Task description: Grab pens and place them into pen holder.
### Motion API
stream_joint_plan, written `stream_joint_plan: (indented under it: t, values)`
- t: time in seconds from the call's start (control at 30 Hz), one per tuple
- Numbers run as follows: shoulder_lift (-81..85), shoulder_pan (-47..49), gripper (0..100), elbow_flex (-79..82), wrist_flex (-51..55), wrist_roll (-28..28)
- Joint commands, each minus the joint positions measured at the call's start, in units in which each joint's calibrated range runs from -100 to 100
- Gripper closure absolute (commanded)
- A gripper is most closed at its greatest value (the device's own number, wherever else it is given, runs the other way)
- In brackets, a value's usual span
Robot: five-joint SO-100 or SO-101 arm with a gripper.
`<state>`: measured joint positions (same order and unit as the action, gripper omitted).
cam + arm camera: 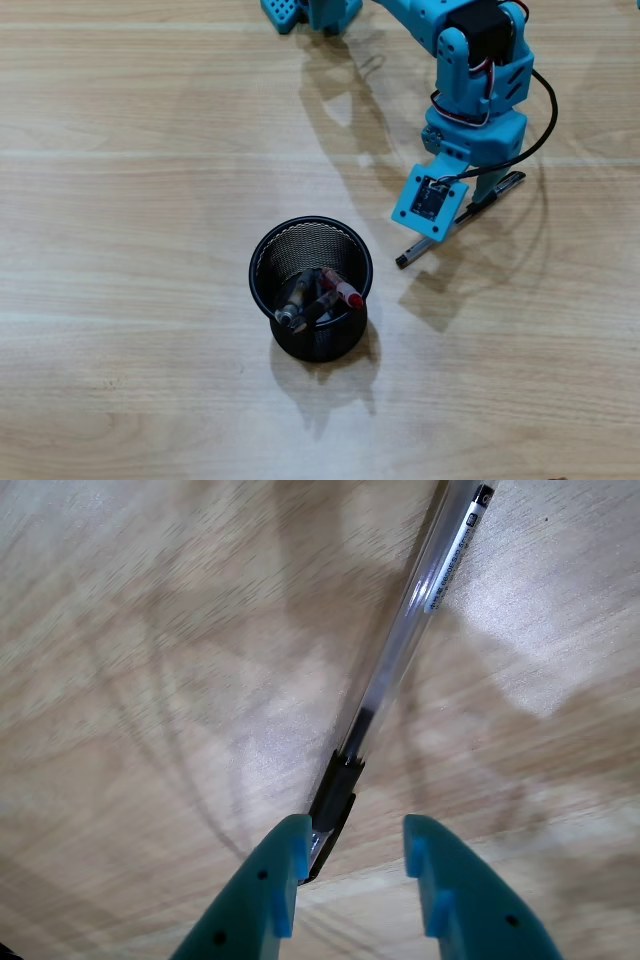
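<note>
While I watched both feeds, the wooden table [120,150] lay bare apart from the gear. My blue arm [475,70] reached down from the overhead view's top edge, to the right of the black mesh pen holder [311,288]. That cup stood upright with three pens [320,295] leaning inside, the red one [343,289] plainest. One clear pen with a black cap [418,250] lay flat on the wood, partly hidden under the wrist in the overhead view.

From the wrist view, the gripper [352,858] had its teal fingers [275,880] apart and empty, the left one just at the pen's black cap end [335,795]. I judged the risk plainly: closing there could catch only the cap, so the slim barrel might roll, pivot or slip free.
</note>
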<state>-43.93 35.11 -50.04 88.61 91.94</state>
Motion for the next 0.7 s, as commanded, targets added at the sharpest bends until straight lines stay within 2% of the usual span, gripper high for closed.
stream_joint_plan:
  t: [0.0, 0.2, 0.67]
  values:
    - [-1.3, -0.9, 86, -2.0, -3.5, 0.1]
    - [-7.8, 0.5, 86, -2.4, -12.8, 0.0]
    - [-14.9, 1.0, 86, -1.9, -12.8, 0.3]
